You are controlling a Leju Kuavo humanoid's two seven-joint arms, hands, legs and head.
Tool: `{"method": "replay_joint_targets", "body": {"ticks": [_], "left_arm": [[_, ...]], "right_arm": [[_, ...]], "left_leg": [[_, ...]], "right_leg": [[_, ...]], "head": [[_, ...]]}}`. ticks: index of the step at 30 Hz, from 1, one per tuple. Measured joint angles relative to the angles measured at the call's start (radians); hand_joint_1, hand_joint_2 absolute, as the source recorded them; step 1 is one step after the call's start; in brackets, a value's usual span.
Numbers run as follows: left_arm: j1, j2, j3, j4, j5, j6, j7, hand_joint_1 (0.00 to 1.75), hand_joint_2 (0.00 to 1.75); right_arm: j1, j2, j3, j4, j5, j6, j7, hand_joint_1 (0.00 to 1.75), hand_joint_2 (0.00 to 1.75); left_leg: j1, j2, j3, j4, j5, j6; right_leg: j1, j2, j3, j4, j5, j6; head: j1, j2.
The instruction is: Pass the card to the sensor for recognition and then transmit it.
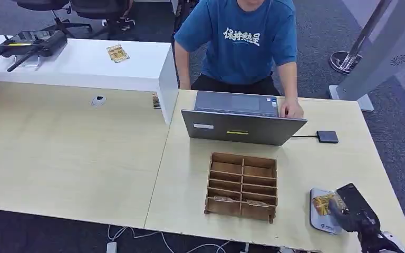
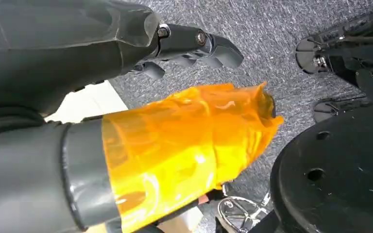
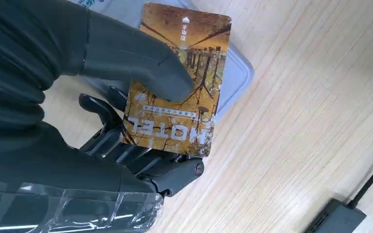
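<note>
My right hand [image 1: 351, 208] is at the table's near right corner and pinches a yellow-brown hotel card [image 1: 324, 203]. The right wrist view shows the card [image 3: 179, 82] clamped between the thick thumb [image 3: 141, 65] and the dark fingers [image 3: 141, 160]. It hovers just above a flat white-grey sensor pad [image 1: 320, 220], whose rim [image 3: 238, 73] shows behind the card. Whether the card touches the pad I cannot tell. My left hand [image 2: 102, 53] hangs beside the table over grey carpet, its thumb wrapped in orange tape [image 2: 184, 141], holding nothing.
A wooden compartment box [image 1: 241, 185] stands mid-table, left of the sensor pad. Behind it is an open grey laptop [image 1: 242, 118] with a person's hand [image 1: 292, 110] at its right edge. A small black box [image 1: 327, 137] with a cable lies to the laptop's right.
</note>
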Motion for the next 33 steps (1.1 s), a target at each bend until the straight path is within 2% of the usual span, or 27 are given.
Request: {"method": "replay_joint_targets", "body": {"ticks": [26, 33], "left_arm": [[0.0, 0.011, 0.038, 0.0, -0.052, -0.011, 0.002, 0.0, 0.0], [0.0, 0.012, 0.056, 0.0, -0.063, -0.016, 0.002, 0.0, 0.0]], "right_arm": [[-0.064, -0.004, 0.086, 0.063, 0.091, 0.001, 0.021, 1.75, 1.75], [-0.068, -0.03, 0.089, 0.047, 0.0, 0.035, -0.007, 1.75, 1.75]], "left_leg": [[0.0, 0.004, 0.008, 0.0, 0.0, 0.0], [0.0, 0.004, 0.008, 0.0, 0.0, 0.0]], "right_leg": [[0.0, 0.003, 0.006, 0.0, 0.001, 0.0], [0.0, 0.003, 0.007, 0.0, 0.002, 0.0]], "head": [[0.0, 0.0], [0.0, 0.0]]}}
